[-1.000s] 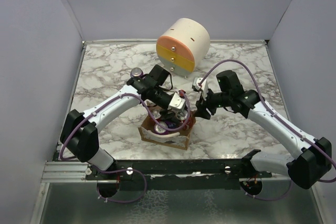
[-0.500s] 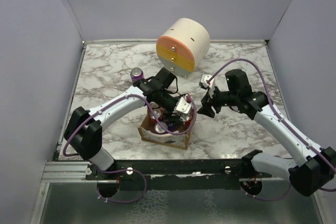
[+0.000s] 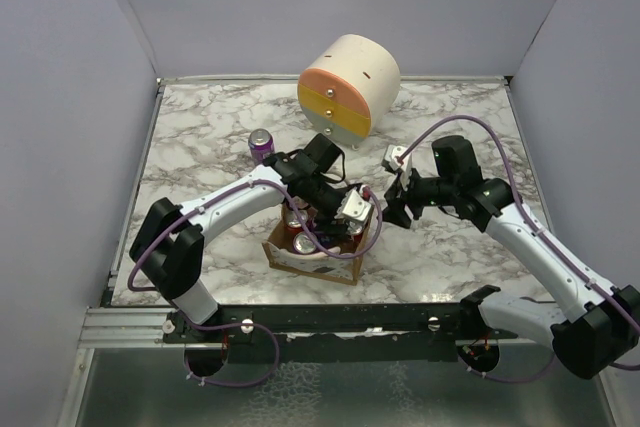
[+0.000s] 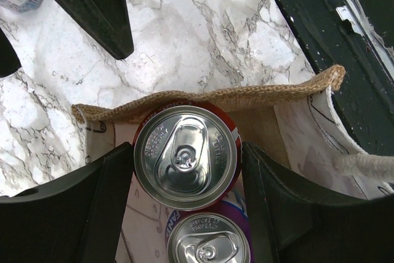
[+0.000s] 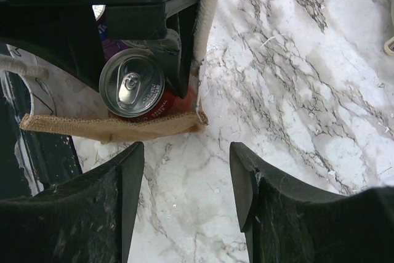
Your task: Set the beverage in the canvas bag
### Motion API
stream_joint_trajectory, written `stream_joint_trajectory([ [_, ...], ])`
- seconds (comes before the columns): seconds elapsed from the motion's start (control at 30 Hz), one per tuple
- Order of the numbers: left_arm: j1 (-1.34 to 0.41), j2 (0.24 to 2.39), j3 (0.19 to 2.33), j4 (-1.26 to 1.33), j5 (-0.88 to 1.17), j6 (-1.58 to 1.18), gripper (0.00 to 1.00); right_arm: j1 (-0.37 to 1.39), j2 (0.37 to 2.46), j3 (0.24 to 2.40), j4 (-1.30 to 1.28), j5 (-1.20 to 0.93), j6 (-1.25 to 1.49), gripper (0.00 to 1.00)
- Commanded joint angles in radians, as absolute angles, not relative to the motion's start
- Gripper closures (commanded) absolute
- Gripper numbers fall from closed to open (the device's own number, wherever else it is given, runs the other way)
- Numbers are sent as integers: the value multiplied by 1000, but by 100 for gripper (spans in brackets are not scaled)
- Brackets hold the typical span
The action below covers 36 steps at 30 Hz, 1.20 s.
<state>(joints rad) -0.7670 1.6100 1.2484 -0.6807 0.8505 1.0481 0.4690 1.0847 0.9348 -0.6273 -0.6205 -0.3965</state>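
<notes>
A: How far along?
B: Nearly done. My left jaws clamp the red soda can [image 4: 186, 155], down inside the canvas bag [image 4: 258, 95]. Only letting go is left. My right jaws hang open, empty, beside it.

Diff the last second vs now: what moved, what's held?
Left gripper sank deeper into the canvas bag, jaws closed on the red can. Its forearm swung right, exposing more of the purple can. Right gripper, jaws open, eased slightly right beside the bag. Bag and drawer cabinet unmoved.
</notes>
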Motion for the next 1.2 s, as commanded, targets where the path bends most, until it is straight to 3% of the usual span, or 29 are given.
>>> stream_joint_trajectory([
  [0.0, -768, 1625, 1258, -603, 812, 1049, 92, 458, 1055, 916, -595, -655, -398, 42],
  [0.67, -797, 1645, 1183, -512, 704, 993, 64, 414, 1004, 877, -588, -675, -405, 37],
  [1.17, -815, 1652, 1202, -517, 650, 924, 30, 408, 1014, 879, -592, -694, -410, 36],
])
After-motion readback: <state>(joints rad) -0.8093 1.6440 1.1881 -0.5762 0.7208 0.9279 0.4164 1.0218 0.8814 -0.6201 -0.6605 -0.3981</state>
